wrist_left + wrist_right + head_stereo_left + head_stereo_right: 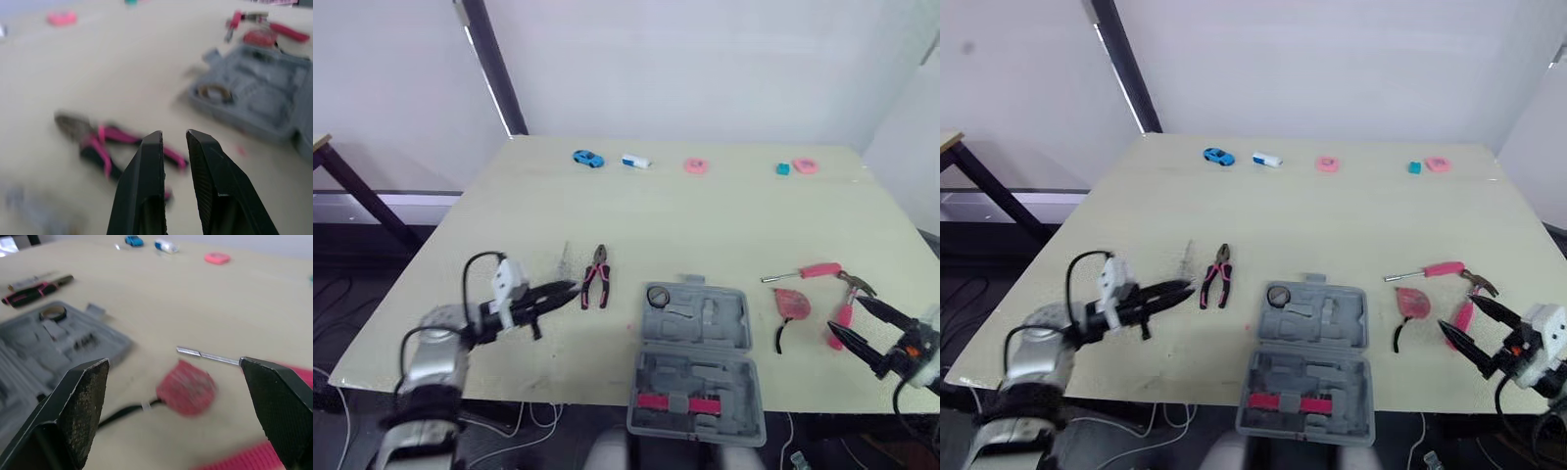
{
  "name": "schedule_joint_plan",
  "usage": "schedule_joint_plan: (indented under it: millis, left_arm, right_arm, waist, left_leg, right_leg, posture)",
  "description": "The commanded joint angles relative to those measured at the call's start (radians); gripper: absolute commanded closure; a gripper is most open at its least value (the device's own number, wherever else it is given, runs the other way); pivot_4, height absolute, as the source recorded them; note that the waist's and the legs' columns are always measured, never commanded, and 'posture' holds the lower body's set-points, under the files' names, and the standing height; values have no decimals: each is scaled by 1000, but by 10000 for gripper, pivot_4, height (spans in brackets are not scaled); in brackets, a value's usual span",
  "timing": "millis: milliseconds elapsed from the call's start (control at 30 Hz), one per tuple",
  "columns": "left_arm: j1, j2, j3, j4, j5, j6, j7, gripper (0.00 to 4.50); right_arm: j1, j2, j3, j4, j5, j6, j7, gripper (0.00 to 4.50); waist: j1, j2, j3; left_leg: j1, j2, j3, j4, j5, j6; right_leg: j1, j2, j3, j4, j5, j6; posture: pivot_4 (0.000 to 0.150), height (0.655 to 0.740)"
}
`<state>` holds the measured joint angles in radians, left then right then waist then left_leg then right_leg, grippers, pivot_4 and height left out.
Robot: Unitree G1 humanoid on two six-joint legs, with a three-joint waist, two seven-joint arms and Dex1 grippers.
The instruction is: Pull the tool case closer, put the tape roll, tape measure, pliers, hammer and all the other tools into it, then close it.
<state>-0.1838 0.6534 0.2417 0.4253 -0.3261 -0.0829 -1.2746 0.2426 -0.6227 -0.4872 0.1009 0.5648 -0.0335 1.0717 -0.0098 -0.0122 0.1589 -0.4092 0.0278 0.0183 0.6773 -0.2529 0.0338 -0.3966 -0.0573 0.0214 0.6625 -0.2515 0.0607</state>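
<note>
- Where my two arms reach out, the table (705,215) lies pale and bears all the tools.
- Case (700,367): grey, lying open at the near edge between my arms, its two halves flat. A pink strip sits in the near half.
- Left pincer (571,288): low over the table, just beside the pliers. The fingers (146,186) stand a narrow gap apart and clamp nothing.
- Right pincer (847,318): at the table's right near edge, with the fingers (78,401) spread wide. The hammer's handle lies under the gap; I cannot tell if a tip touches it.
- Hammer (844,313): pink handle, head pointing away from me, lying on the table right of the case.
- Pliers (597,277): pink and black handles, flat on the table left of the case.
- Screwdriver (808,272): pink handle, lying just beyond the tape measure, near the hammer's head.
- Tape measure (791,304): red with a black strap, between the case and the hammer.
- Tape roll (658,295): already in the far left corner of the case.
- Small pieces along the far edge, well apart from me: a blue car (588,158), a white and blue piece (635,162), a pink piece (696,165), a teal bit (782,168) and another pink bit (805,165).
</note>
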Motion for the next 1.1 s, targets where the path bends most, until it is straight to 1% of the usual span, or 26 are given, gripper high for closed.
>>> schedule_joint_plan:
  millis: [33, 67, 100, 133, 167, 200, 267, 300, 467, 667, 767, 900, 1000, 1100]
  left_arm:
    - [143, 49, 102, -93, -50, 35, 51, 30605]
    - [190, 56, 129, -103, -60, 40, 63, 27570]
    - [243, 64, 162, -97, -63, 35, 75, 23705]
    - [287, 72, 192, -80, -63, 25, 86, 22164]
    - [317, 77, 212, -72, -63, 20, 94, 17702]
    - [344, 79, 230, -65, -68, 19, 103, 14256]
    - [381, 82, 253, -50, -77, 15, 111, 3995]
    - [395, 82, 261, -41, -79, 10, 109, 888]
    - [420, 85, 271, -21, -79, -9, 113, 888]
    - [399, 91, 251, -40, -87, -3, 101, 888]
    - [364, 97, 230, -96, -109, 34, 82, 888]
    - [306, 107, 175, -194, -120, 79, 55, 888]
    - [281, 142, 86, -273, -79, 61, -1, 888]
    - [239, 142, 49, -341, -114, 117, -1, 888]
  right_arm:
    - [59, -12, -82, 17, 27, -28, 22, 0]
    - [78, -10, -100, 22, 35, -31, 28, 0]
    - [102, -9, -124, 28, 44, -28, 32, 0]
    - [126, -8, -145, 34, 51, -28, 38, 0]
    - [143, -8, -159, 38, 56, -28, 42, 0]
    - [158, -8, -174, 46, 60, -33, 50, 0]
    - [180, -7, -196, 65, 62, -45, 64, 0]
    - [191, -7, -206, 80, 60, -54, 73, 0]
    - [222, -4, -232, 139, 52, -85, 95, 0]
    - [221, -1, -217, 165, 24, -120, 94, 0]
    - [212, 14, -194, 106, 19, -127, 78, 0]
    - [200, 36, -141, -21, 34, -66, 44, 0]
    - [199, 54, -75, -158, 27, 25, -40, 0]
    - [194, 75, -24, -261, 6, 71, -117, 0]
  waist:
    - [0, 0, 0]
    - [2, 0, 0]
    - [2, 0, 0]
    - [1, 0, 0]
    - [0, 0, 0]
    - [0, -1, 0]
    - [1, -1, 0]
    - [2, -1, 0]
    - [2, -2, -1]
    - [0, -2, -1]
    - [0, -2, -1]
    - [0, -1, -1]
    - [0, -1, -1]
    - [0, -1, -1]
  left_leg:
    - [0, 0, 0, -3, 0, 0]
    - [2, 0, 1, -5, 0, 0]
    - [3, 0, 2, -5, 0, 0]
    - [4, 0, 2, -5, 0, 0]
    - [6, 0, 4, -6, 0, 0]
    - [10, 0, 5, -8, 0, 0]
    - [11, 0, 5, -10, 0, 0]
    - [11, 0, 5, -10, 0, 0]
    - [11, 0, 6, -10, 0, -1]
    - [11, 0, 5, -12, 0, -1]
    - [11, 0, 5, -12, 0, -1]
    - [10, 1, 5, -12, -2, -5]
    - [10, 0, 6, -13, -2, -4]
    - [10, 0, 6, -17, -2, -4]
  right_leg:
    - [0, 0, 0, -1, 0, 0]
    - [0, -1, 0, -1, 0, 0]
    - [0, -3, 0, -1, -2, -4]
    - [0, -4, 0, -1, -3, -5]
    - [2, -8, 1, -1, -3, -5]
    - [4, -10, 2, -1, -4, -6]
    - [4, -11, 1, -2, -5, -7]
    - [3, -11, 1, -2, -5, -7]
    - [3, -16, 1, -2, -5, -7]
    - [2, -17, 1, -2, -5, -8]
    - [2, -17, 2, -2, -5, -8]
    - [1, -22, -4, -2, -5, -8]
    - [0, -24, -6, -3, -5, -9]
    - [0, -25, -6, -5, -5, -9]
  posture:
    - [1500, 7400]
    - [1500, 7400]
    - [1500, 7400]
    - [1500, 7400]
    - [1500, 7400]
    - [1500, 7400]
    - [1500, 7400]
    - [1500, 7400]
    - [1500, 7400]
    - [1500, 7400]
    - [1500, 7400]
    - [1500, 7400]
    - [1500, 7400]
    - [1500, 7400]
